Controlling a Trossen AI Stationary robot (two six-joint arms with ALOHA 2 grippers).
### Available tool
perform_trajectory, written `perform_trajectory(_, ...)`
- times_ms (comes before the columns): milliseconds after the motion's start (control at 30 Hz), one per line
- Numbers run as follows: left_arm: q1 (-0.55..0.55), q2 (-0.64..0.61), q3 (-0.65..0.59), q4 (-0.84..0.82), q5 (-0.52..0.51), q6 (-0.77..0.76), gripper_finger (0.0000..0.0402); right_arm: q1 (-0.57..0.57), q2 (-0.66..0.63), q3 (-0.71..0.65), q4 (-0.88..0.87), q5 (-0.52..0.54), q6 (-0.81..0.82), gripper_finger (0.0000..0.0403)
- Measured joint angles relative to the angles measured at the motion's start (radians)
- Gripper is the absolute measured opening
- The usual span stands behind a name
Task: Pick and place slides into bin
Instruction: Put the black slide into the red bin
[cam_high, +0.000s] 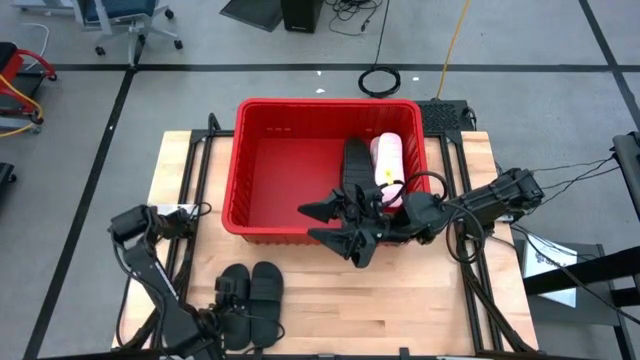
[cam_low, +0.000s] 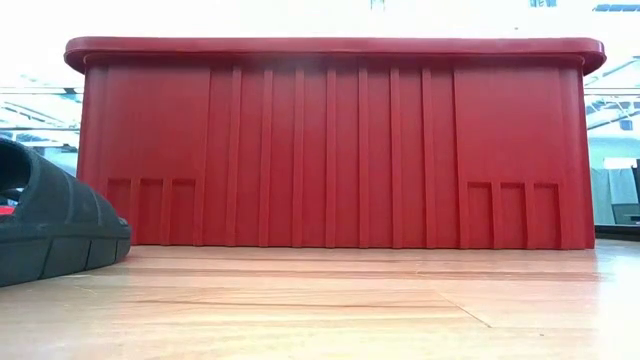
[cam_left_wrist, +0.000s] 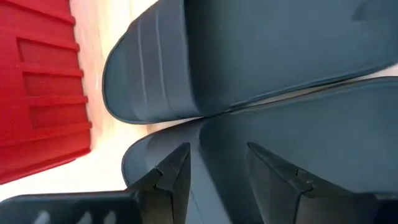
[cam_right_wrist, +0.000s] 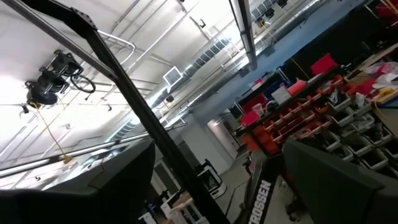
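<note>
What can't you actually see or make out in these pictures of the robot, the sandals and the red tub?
- Inside of the large red plastic bin, low view: its near wall hides it.
- The black slide and pale pink slide in the bin, high view: the right gripper covers their near ends.
- Two black slides on the table, high view: the left gripper hides part of one.
- Whether the left gripper's fingers touch that slide, left wrist view: unclear.

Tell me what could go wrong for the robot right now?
The left gripper sits over two matte black slide sandals lying side by side and touching, so closing on one might drag or pinch the other too. The right gripper hangs open and tipped upward at the near rim of the big red plastic bin. A sandal carried there might bump that arm.
</note>
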Motion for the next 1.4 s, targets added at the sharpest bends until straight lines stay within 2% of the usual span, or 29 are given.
perform_trajectory(233, 0.024, 0.089, -0.014, -0.043, -0.017, -0.015, 0.0147, 0.001, 0.0, 0.0, -0.001, -0.001, 0.002, 0.0348)
perform_trajectory(467, 0.04, 0.107, -0.089, -0.069, -0.008, -0.129, 0.0141, 0.002, 0.0, 0.0, -0.001, -0.001, 0.006, 0.0348)
perform_trajectory(567, 0.038, 0.105, -0.091, -0.09, 0.002, -0.129, 0.0109, 0.002, 0.0, 0.0, -0.001, -0.001, 0.007, 0.0348)
perform_trajectory(733, 0.04, 0.105, -0.087, -0.098, 0.009, -0.089, 0.0017, 0.002, 0.0, 0.0, -0.001, 0.0, -0.004, 0.0348)
perform_trajectory(900, 0.038, 0.088, -0.087, -0.119, 0.027, -0.089, 0.0006, -0.006, 0.0, 0.0, -0.001, 0.0, -0.004, 0.0348)
perform_trajectory(1100, 0.022, -0.057, -0.085, -0.103, 0.022, -0.051, 0.0002, -0.015, 0.0, 0.0, -0.001, 0.001, -0.004, 0.0348)
perform_trajectory(1233, -0.002, -0.222, -0.085, -0.065, 0.008, -0.042, 0.0002, -0.024, 0.0, 0.0, -0.002, 0.002, -0.004, 0.0348)
perform_trajectory(1400, -0.013, -0.427, -0.085, 0.061, 0.002, -0.001, 0.0001, -0.035, 0.0, 0.0, -0.001, 0.003, -0.003, 0.0348)
